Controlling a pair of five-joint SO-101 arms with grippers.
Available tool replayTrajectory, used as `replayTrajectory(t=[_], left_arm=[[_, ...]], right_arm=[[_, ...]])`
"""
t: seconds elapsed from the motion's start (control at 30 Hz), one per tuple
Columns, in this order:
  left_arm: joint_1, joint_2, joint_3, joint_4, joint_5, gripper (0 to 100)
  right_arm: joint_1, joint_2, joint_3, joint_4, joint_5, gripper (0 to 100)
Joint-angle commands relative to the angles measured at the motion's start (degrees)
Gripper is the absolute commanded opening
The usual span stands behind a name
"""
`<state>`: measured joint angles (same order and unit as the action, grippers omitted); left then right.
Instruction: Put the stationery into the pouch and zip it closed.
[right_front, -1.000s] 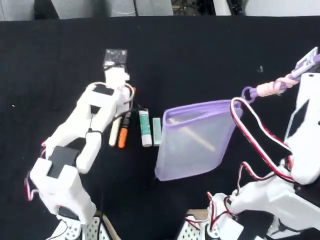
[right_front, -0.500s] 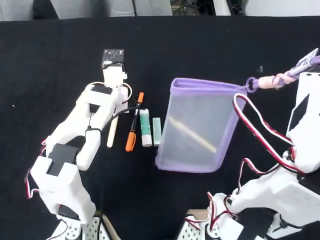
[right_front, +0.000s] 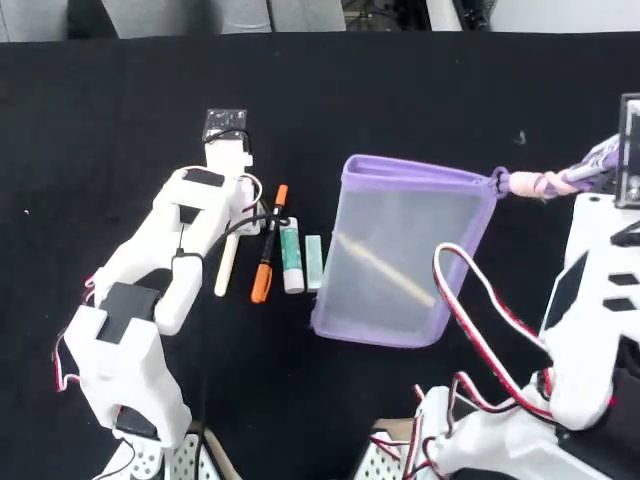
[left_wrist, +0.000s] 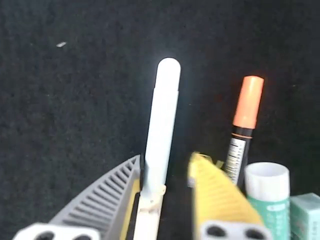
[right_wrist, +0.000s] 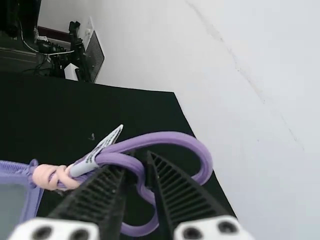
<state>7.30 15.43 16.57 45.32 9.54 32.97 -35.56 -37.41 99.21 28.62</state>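
A translucent purple pouch (right_front: 400, 250) lies mid-table with its mouth at the far side and a pale stick (right_front: 380, 262) inside. Its purple strap (right_wrist: 165, 142), tied with a pink knot (right_front: 527, 184), runs to my right gripper (right_wrist: 137, 167), which is shut on the loop above the table's right side. To the left of the pouch lie a mint eraser (right_front: 314, 262), a green glue stick (right_front: 290, 257), an orange marker (right_front: 268, 245) and a white pen (right_front: 226, 270). My left gripper (left_wrist: 165, 157) is open and straddles the white pen (left_wrist: 161, 120), with the orange marker (left_wrist: 245, 117) just beside it.
Black cloth (right_front: 110, 120) covers the whole table. The left arm's white body (right_front: 150, 290) stretches over the near left part. Red and white cables (right_front: 480, 300) from the right arm hang near the pouch's near right corner.
The pouch has swung from a raised, tilted pose to lying flat with its mouth farther away. The right arm has shifted left, the strap lower. The orange marker has moved a little to the right.
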Motion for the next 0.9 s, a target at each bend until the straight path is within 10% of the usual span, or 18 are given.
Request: replayTrajectory(t=[0.0, 0.37, 0.87], left_arm=[[-0.2, 3.5, -6.5, 1.1, 0.2, 4], [-1.2, 9.2, -23.3, 10.0, 0.5, 3], [9.0, -37.0, -25.8, 10.5, 1.8, 3]], right_arm=[[0.4, -1.5, 2.9, -2.2, -0.1, 1.1], [0.4, -1.5, 4.0, -2.5, -0.1, 1.1], [0.5, -1.7, 5.8, 1.5, -0.1, 1.1]])
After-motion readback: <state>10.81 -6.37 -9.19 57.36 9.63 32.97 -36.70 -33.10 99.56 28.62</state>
